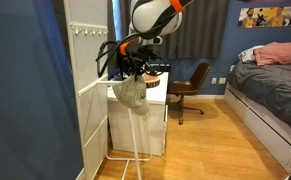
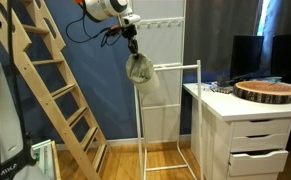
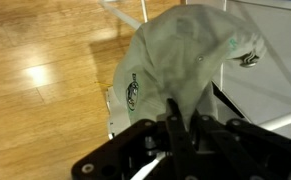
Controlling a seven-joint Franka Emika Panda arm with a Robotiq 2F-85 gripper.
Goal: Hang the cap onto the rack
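Cap (image 2: 138,69) sags pinched in the pincer (image 2: 133,48) beside the rack (image 2: 175,65), which stands between wooden ladder (image 2: 72,82) and drawer unit (image 2: 250,130).

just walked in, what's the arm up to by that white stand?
The arm's tool is shut on the top of the cap, which sags below it like a pouch. The cap hangs at the upper corner of the rack. Whether it has caught on the rack cannot be told.
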